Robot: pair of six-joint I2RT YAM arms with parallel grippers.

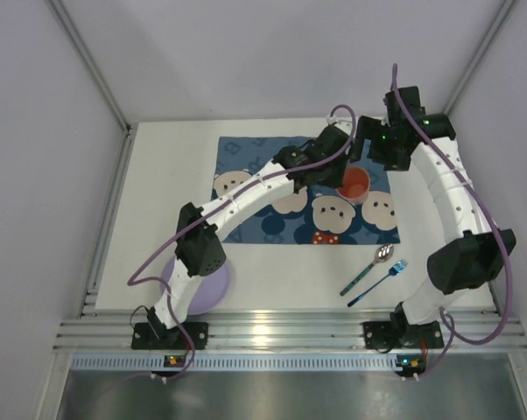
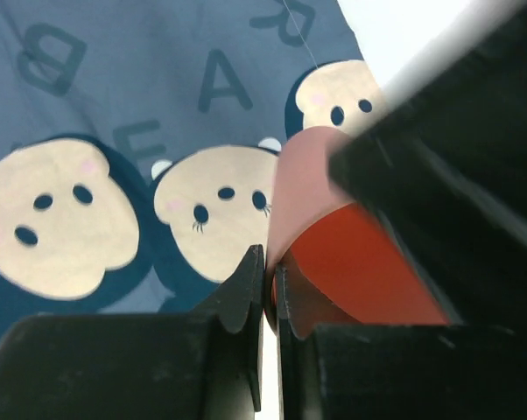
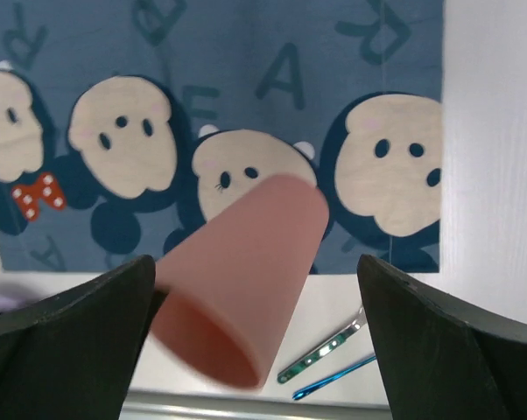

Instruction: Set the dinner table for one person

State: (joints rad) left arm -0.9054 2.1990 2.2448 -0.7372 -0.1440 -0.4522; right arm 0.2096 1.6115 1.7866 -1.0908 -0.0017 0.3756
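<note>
A salmon-pink cup (image 1: 355, 184) with an orange inner surface is over the right part of the blue cartoon-mouse placemat (image 1: 246, 162), which lies on the white dinner table (image 1: 158, 192). My left gripper (image 1: 338, 179) is shut on the cup's rim; in the left wrist view its jaws (image 2: 270, 276) pinch the cup wall (image 2: 351, 262). My right gripper (image 1: 377, 162) is open just behind the cup. In the right wrist view its wide-spread fingers (image 3: 255, 262) flank the cup (image 3: 246, 271) without touching it.
A spoon (image 1: 382, 256) and a blue fork (image 1: 395, 268) lie on the white table in front of the placemat's right corner; their handles show in the right wrist view (image 3: 329, 350). A lilac plate (image 1: 207, 289) lies under the left arm. A ribbed aluminium rail (image 1: 272, 328) runs along the near edge.
</note>
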